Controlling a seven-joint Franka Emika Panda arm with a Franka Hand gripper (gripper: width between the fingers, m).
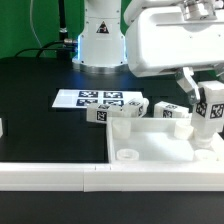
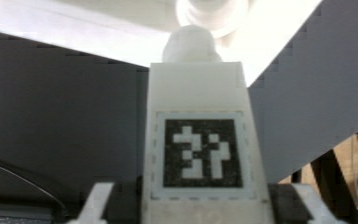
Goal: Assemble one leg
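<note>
Holds leg (image 2: 201, 130) clamped in pincer (image 2: 181, 205), long axis running straight on from pincer, peg end pointing down toward white panel (image 1: 160, 146).

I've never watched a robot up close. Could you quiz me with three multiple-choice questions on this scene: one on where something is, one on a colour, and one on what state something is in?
1. Where is the leg that the fingers hold?
A. lying on the floor
B. upright at the white panel, at its end on the exterior view's right
C. on top of the robot's base

2. What colour is the table top?
A. black
B. white
C. red

3. What are the fingers doing?
A. spread wide with nothing between them
B. shut on the leg
C. hidden from both cameras

Answers:
1 B, the exterior view shows the leg upright at that end of the panel.
2 A, the bare surface around the parts is black.
3 B, the wrist view shows the leg clamped between the fingers on both sides.
</note>
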